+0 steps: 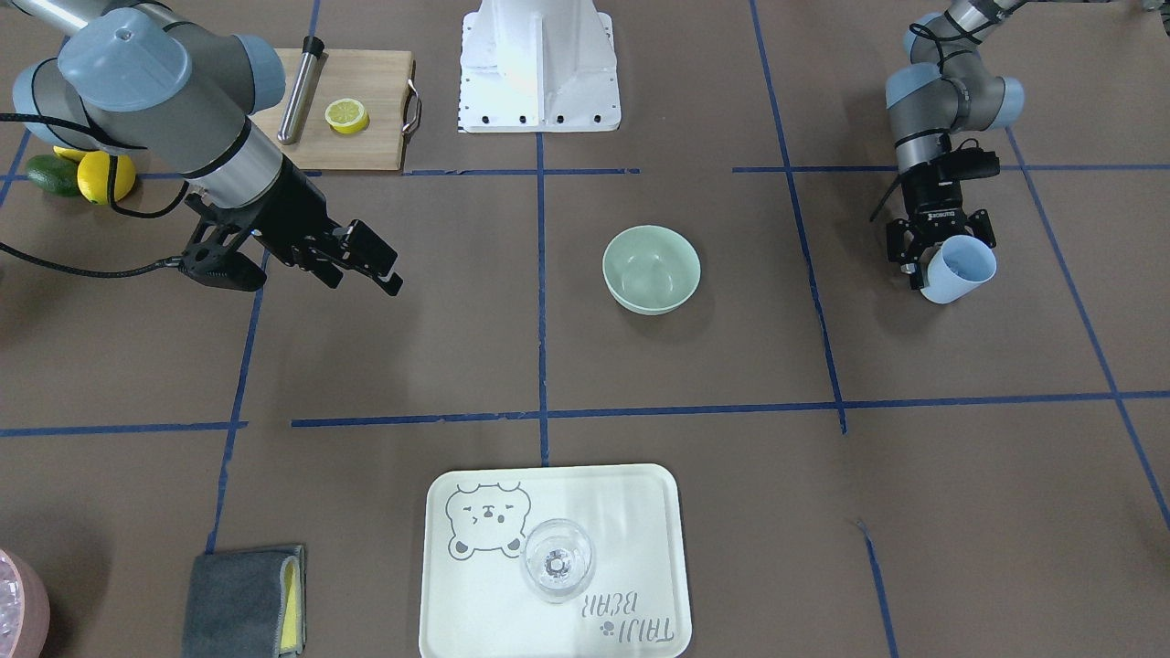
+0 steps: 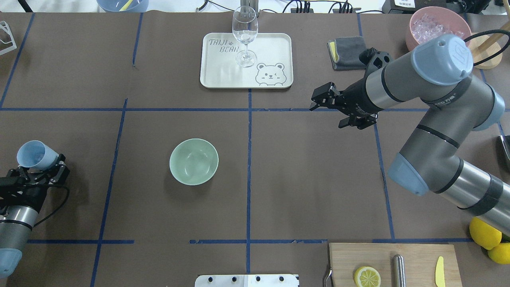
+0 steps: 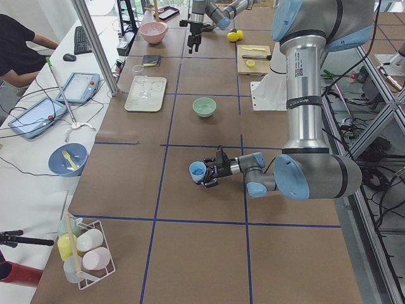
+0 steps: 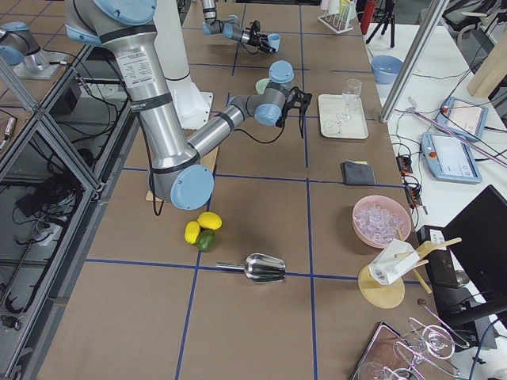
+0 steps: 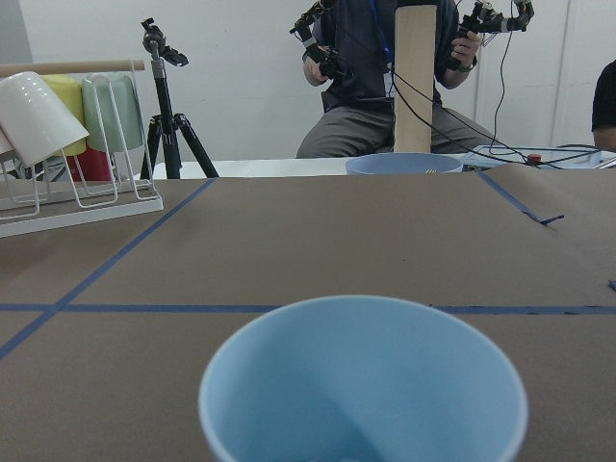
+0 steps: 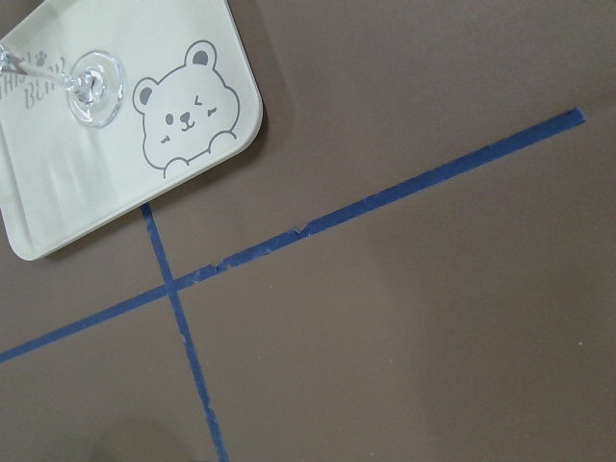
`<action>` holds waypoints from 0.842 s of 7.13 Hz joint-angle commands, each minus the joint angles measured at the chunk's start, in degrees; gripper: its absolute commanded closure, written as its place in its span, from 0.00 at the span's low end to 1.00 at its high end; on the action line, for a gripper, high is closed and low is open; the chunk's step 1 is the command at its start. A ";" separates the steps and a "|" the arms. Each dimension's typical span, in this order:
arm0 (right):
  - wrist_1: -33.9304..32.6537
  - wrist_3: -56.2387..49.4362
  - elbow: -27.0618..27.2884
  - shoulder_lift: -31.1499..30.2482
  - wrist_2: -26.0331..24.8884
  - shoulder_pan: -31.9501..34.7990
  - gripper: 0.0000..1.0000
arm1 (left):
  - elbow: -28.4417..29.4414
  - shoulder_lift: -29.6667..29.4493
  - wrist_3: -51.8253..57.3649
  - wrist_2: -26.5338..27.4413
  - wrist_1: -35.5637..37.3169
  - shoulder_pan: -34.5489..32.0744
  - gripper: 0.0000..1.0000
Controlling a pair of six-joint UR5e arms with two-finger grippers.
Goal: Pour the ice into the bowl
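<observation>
Left gripper [image 2: 40, 165] open around tilted blue cup [image 2: 34, 154] low over the worktop [image 2: 318, 179], well apart from mint-green bowl [image 2: 194, 161] at centre; right gripper [image 2: 316, 99] released, fingers spread, near tray [image 2: 223, 75]; ice [image 2: 432, 28] lies in pink container [image 2: 409, 36].

Brown table [image 2: 310, 179], blue tape lines [image 2: 249, 179], white wall [image 5: 241, 77]

The bowl [image 2: 194, 161] looked smooth and faintly glossy on matt brown paper [image 2: 310, 179]. At its 9 o'clock was a matt plastic cup [image 2: 34, 154]; at 1, a clear glass [image 2: 244, 28]; at 4, a pale wooden board [image 2: 414, 255].
</observation>
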 commanded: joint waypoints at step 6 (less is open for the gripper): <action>0.04 0.00 0.04 0.10 0.00 -0.09 0.00 | -0.53 -2.01 19.07 -1.75 -15.26 -3.85 1.00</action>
